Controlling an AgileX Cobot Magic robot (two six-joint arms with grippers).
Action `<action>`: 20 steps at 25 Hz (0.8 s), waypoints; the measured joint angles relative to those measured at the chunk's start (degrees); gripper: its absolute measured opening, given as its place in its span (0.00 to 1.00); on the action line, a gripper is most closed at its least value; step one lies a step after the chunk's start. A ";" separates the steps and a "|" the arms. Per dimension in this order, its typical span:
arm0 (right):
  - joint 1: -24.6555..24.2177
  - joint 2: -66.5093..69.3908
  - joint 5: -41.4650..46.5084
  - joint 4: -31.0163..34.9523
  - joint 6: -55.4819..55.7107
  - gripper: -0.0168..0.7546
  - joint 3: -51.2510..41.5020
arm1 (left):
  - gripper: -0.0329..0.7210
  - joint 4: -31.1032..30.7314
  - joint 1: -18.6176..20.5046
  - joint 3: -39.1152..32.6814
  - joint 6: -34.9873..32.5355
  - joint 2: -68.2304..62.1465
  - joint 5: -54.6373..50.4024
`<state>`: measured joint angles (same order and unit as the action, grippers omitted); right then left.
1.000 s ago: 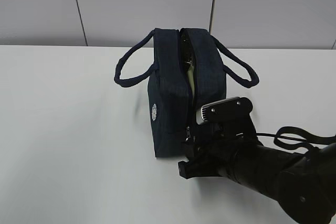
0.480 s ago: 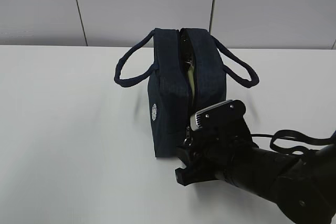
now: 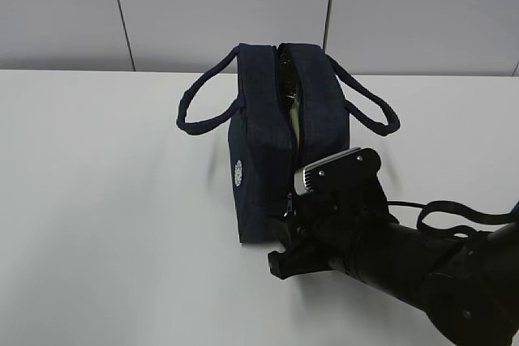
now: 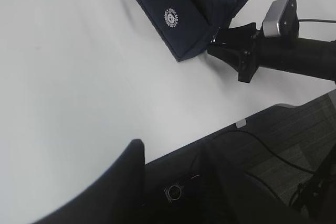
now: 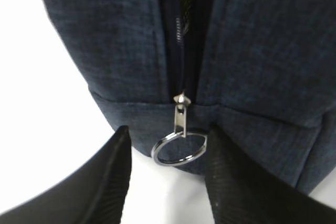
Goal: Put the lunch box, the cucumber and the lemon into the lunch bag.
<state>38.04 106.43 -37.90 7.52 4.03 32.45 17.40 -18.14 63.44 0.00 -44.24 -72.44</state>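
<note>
The navy lunch bag (image 3: 259,143) stands on the white table with its top zipper open. A pale green strip (image 3: 297,129) in the opening looks like the lunch box lid. The cucumber and the lemon are hidden. My right gripper (image 3: 284,242) is at the bag's near end. In the right wrist view this gripper (image 5: 169,145) is open, its fingers either side of the silver ring pull (image 5: 154,153) and not touching it. The left wrist view also shows the bag (image 4: 194,3) and right gripper (image 4: 218,43). Both dark fingers (image 4: 126,169) of my left gripper show, holding nothing.
The bag's loop handles (image 3: 199,111) (image 3: 373,111) splay out to each side. Grey wall panels (image 3: 219,6) rise behind the table. In the left wrist view the table's front edge (image 4: 220,129) drops to a dark floor with cables.
My right gripper has shifted a little left along the bag's near end. The bag has not moved.
</note>
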 joint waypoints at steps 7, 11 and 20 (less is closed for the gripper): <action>0.00 0.55 -1.49 -0.04 0.00 0.47 0.00 | 0.36 0.00 0.00 0.00 0.00 0.00 0.00; 0.00 2.07 -2.48 -0.60 0.00 0.47 0.00 | 0.36 0.00 0.00 0.00 0.00 0.00 0.00; 0.00 2.28 -3.07 -0.95 0.00 0.47 0.00 | 0.36 0.00 0.00 0.00 0.00 0.00 0.00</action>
<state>38.04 108.72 -40.97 6.57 4.03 32.45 17.40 -18.14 63.44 0.00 -44.24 -72.44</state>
